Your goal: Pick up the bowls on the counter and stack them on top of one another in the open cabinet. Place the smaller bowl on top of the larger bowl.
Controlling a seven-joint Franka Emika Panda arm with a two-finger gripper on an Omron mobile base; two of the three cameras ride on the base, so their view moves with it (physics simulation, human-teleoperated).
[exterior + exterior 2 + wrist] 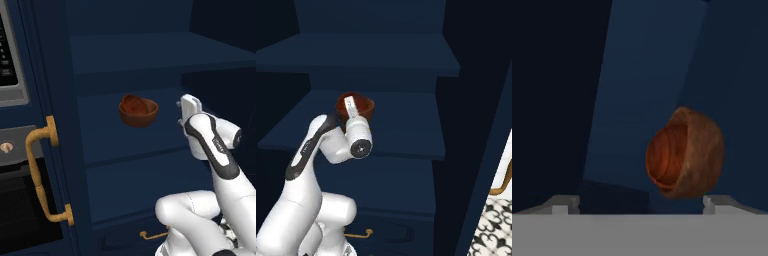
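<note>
Left base view, centre of the frame: one reddish-brown bowl (138, 111) sits upright on the middle shelf (125, 135) of the open cabinet (60, 75), with what appears to be a second, smaller bowl nested inside it; the inner rim shows as a darker red curve at the upper left of the outer rim. Whether the inner piece sits level cannot be told.

Gripper (180, 114): right of centre in the same view, beside the bowl and apart from it. Jaws stand wide apart, with nothing between them. In the hand view the two fingertips (564, 202) rise at the lower left and lower right, and the bowl lies above the right one, clear of both.

Step in hand, as judged: release and retreat, the stack seemingly made. Done well, the hand draws straight back out of the shelf opening, jaws kept spread, without brushing the rim or dragging the stack toward the shelf edge.

Item appearance: glossy, wood-like, thick rim, rounded deep wall, inside darker with ringed streaks. Right base view, upper left of centre: bowl partly covered by the hand.

Door handle (42, 170): curved brass, lower left.
</note>
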